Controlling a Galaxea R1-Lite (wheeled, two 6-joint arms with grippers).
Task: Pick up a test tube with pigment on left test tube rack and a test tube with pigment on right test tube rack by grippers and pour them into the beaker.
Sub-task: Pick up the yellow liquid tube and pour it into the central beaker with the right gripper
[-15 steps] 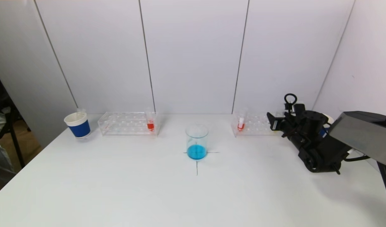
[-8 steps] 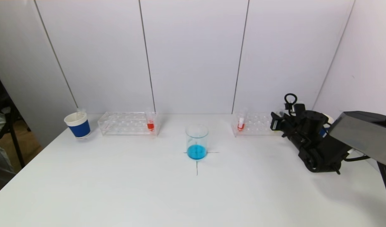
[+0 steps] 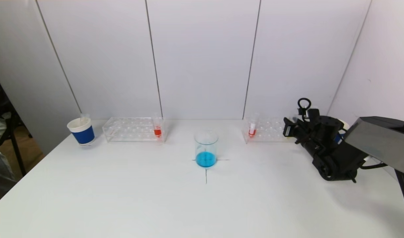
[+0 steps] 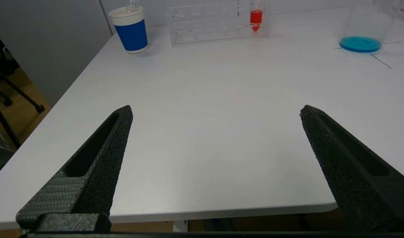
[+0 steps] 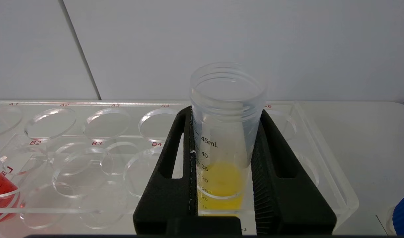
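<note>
Right hand closed without moving; wrist view shows yellow tube clamped.

In the head view your right arm hides the far end of the right rack; the yellow tube's bottom is cut off.

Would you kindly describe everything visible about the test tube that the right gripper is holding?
The test tube with yellow pigment is a clear plastic tube with a wide open mouth, a threaded rim, no cap, and printed volume marks, 45mL the highest one readable. Yellow liquid fills only its lower part. It stands upright in the right test tube rack, at the end away from the red tube. The right gripper is shut on it, one black ridged finger pressed against each side below the rim.
</note>
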